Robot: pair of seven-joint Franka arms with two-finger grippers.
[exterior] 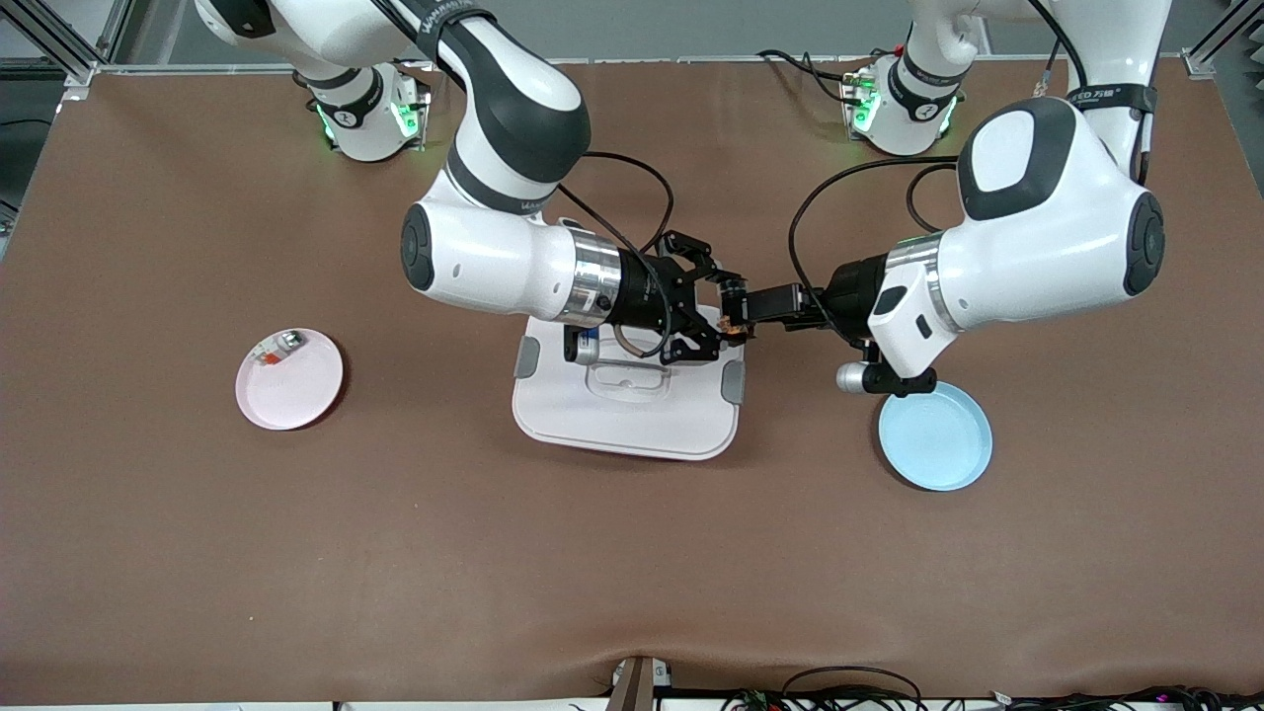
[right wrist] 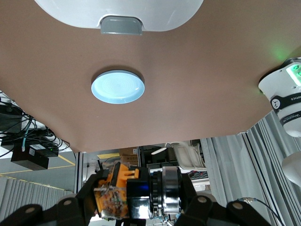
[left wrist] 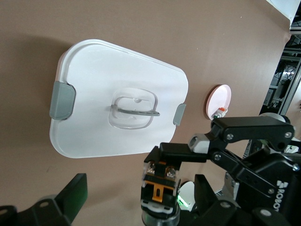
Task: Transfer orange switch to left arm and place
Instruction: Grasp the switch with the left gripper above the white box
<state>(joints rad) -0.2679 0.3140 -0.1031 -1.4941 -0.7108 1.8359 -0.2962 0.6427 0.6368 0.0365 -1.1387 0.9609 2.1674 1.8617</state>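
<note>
The orange switch [exterior: 733,323] hangs in the air over the edge of the white box [exterior: 632,420] that faces the left arm's end of the table. My right gripper [exterior: 724,318] reaches across over the box and is shut on the switch [right wrist: 113,188]. My left gripper [exterior: 743,306] meets it from the other end, open. In the left wrist view the switch [left wrist: 161,186] sits between its spread fingers [left wrist: 70,200] without touching them. The box lid [left wrist: 117,70] with grey latches lies below.
A light blue plate [exterior: 935,436] lies beside the box toward the left arm's end, under the left wrist. A pink plate [exterior: 289,385] lies toward the right arm's end, with a small silver-and-red item [exterior: 278,348] on it. Brown mat covers the table.
</note>
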